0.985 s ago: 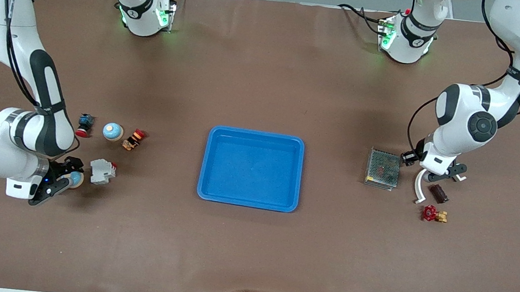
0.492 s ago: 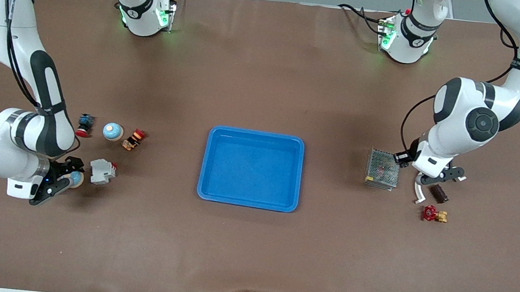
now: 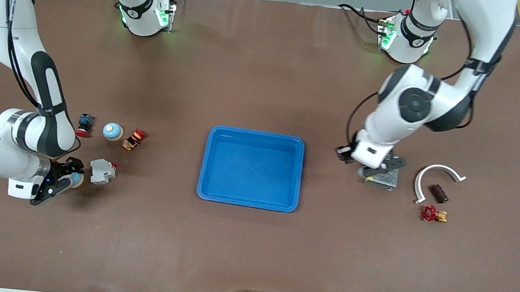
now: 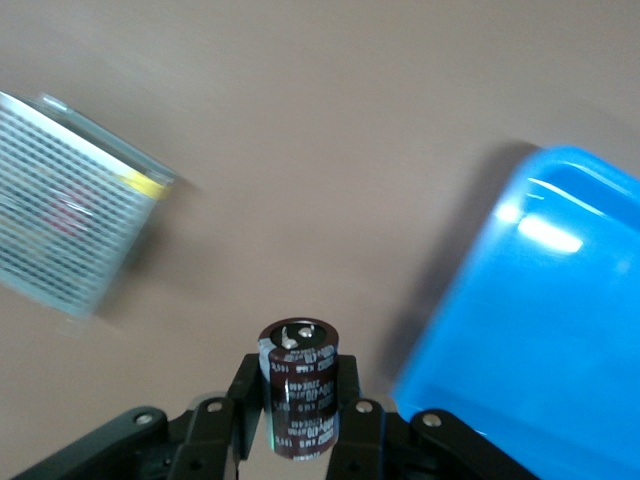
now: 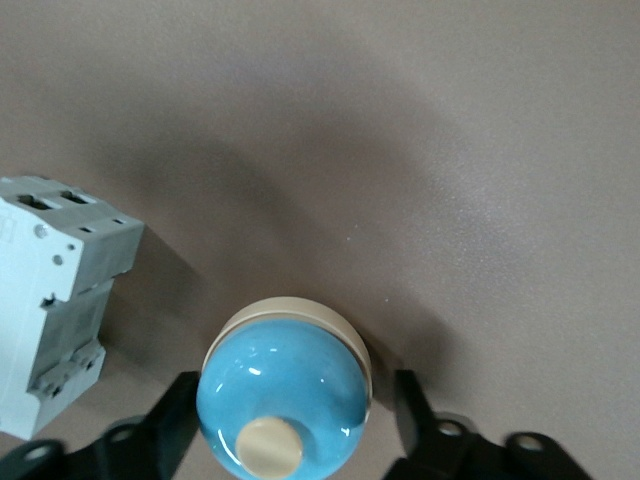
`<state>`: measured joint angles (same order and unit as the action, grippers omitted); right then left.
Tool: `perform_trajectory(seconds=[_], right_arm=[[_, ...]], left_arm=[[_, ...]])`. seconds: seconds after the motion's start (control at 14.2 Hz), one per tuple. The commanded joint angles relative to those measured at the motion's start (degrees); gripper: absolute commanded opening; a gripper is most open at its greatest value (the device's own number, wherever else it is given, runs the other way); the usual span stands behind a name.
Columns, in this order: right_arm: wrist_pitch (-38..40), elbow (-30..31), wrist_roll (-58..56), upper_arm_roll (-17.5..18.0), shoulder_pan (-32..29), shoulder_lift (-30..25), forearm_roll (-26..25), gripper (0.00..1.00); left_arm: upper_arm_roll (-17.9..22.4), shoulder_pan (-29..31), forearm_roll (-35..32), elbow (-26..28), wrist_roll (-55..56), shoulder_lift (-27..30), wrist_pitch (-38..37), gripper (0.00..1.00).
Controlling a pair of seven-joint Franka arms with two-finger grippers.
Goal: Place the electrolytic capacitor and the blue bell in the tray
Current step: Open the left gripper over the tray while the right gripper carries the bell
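At the tray's (image 3: 255, 135) nine o'clock, the right gripper's (image 3: 71, 179) jaws stand released astride the blue bell (image 5: 283, 395) on the desk (image 3: 248, 252). At the tray's three o'clock, the left gripper (image 3: 377, 171) hangs over the grey mesh box's (image 3: 383, 180) edge, jaws clenched on the electrolytic capacitor (image 4: 298, 395).

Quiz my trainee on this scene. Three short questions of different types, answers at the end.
1. True or false: the tray holds nothing.
2. What does the left gripper hold?
3. The right gripper is down at: A. a bell; B. the tray; C. the mesh box.

Key: 1 true. 2 the capacitor. 3 A.
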<state>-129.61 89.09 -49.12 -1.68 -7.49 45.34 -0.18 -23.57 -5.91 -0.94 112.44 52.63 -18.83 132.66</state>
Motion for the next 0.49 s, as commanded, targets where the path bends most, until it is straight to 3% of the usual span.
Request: perform_trajectory(seconds=[0.0, 0.07, 0.42], right_arm=[[0.1, -0.3, -1.2, 0.4, -0.5, 0.2, 0.9, 0.33], [0.1, -0.3, -1.2, 0.5, -0.5, 0.2, 0.9, 0.29], [3.1, -2.0, -0.1, 0.6, 0.5, -2.1, 1.0, 0.29]], left_arm=[[0.2, -4.8, -2.1, -10.2, 6.5, -8.7, -1.4, 0.0], [0.4, -6.6, -2.7, -12.4, 8.3, -10.9, -1.4, 0.0], [1.2, -12.1, -4.9, -21.8, 17.0, -21.6, -1.3, 0.0]])
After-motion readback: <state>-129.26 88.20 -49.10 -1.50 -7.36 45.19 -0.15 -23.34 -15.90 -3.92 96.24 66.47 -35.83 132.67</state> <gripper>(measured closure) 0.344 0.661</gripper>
